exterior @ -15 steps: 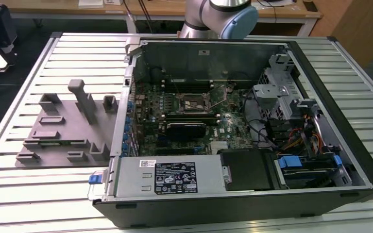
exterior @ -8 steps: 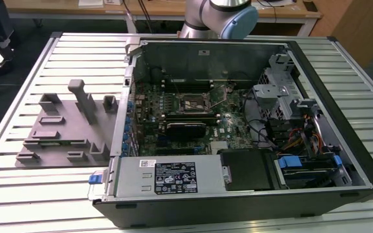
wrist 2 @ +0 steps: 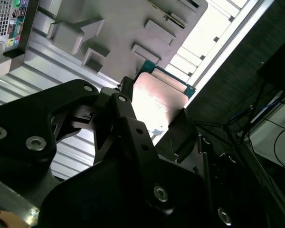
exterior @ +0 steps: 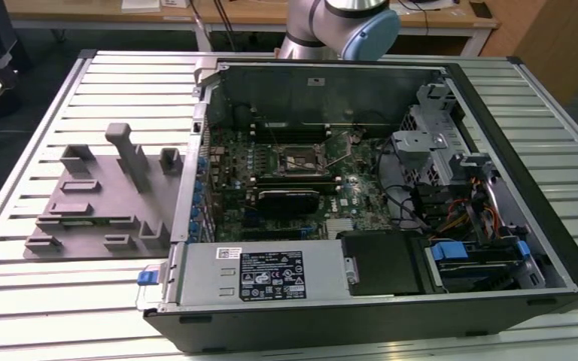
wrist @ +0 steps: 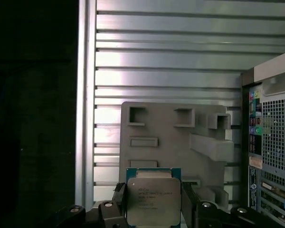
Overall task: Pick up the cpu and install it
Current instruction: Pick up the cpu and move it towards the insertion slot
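1. My fingers (wrist: 119,195) are clamping the cpu (wrist: 153,202) by two opposite edges, silvery lid facing the first wrist view.
2. I'm holding it in the air over the grey tray (wrist: 171,133) on the bench (wrist: 180,47), beside the computer case (wrist: 275,118).

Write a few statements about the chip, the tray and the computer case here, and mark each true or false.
1. The gripper grips the cpu between its fingers. True.
2. The cpu sits in the socket on the board. False: it is in the gripper, and in both wrist views the grey tray lies behind it.
3. The computer case lies on its side with its inside open to view. True.
4. The grey tray lies to the exterior view's right of the case. False: it lies to the exterior view's left.
5. The table has a smooth wooden top. False: its top is ribbed metal.
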Available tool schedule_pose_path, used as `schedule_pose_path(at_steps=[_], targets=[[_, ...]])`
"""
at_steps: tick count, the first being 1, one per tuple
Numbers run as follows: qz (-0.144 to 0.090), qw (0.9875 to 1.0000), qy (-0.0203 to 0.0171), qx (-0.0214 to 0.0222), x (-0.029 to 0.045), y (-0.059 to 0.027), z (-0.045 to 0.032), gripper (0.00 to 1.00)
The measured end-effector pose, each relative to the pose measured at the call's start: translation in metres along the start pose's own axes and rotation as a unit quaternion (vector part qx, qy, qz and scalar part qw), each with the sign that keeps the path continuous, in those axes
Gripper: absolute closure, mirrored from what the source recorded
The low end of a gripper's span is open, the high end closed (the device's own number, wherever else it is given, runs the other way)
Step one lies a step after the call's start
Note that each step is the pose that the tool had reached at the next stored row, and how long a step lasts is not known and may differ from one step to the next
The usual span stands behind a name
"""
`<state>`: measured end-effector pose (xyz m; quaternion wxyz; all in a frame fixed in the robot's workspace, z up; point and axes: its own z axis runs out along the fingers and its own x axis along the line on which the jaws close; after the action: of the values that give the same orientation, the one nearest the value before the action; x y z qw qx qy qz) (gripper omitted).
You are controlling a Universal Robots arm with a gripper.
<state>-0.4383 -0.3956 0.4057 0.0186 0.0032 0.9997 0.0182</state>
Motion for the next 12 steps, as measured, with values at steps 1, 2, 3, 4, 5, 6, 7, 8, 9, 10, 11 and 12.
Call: schedule_pose_path(at_steps=[1,2,3,4,5,6,7,8,9,10,11,12], targets=[[0.000,1.0000,-0.0001,0.0000,-0.0001,0.0001,-0.0017,0.46],[0.000,1.0000,-0.0001,0.0000,-0.0001,0.0001,-0.0034,0.46],[0.000,1.0000,0.0000,0.0000,-0.0002,0.0002,-0.0053,0.46],[0.000,1.0000,0.0000,0.0000,-0.0003,0.0003,-0.0072,0.46],[0.000,1.0000,-0.0001,0.0000,-0.0003,0.0004,-0.0092,0.46],[0.000,1.0000,-0.0001,0.0000,-0.0004,0.0004,-0.0113,0.46],[0.000,1.0000,-0.0001,0.0000,-0.0005,0.0006,-0.0133,0.46],[0.000,1.0000,-0.0001,0.0000,-0.0006,0.0006,-0.0153,0.46],[0.000,1.0000,-0.0001,0.0000,-0.0006,0.0007,-0.0171,0.46],[0.000,1.0000,-0.0001,0.0000,-0.0007,0.0008,-0.0189,0.46],[0.000,1.0000,-0.0002,0.0000,-0.0007,0.0009,-0.0207,0.46],[0.000,1.0000,-0.0002,0.0000,-0.0008,0.0009,-0.0224,0.46]])
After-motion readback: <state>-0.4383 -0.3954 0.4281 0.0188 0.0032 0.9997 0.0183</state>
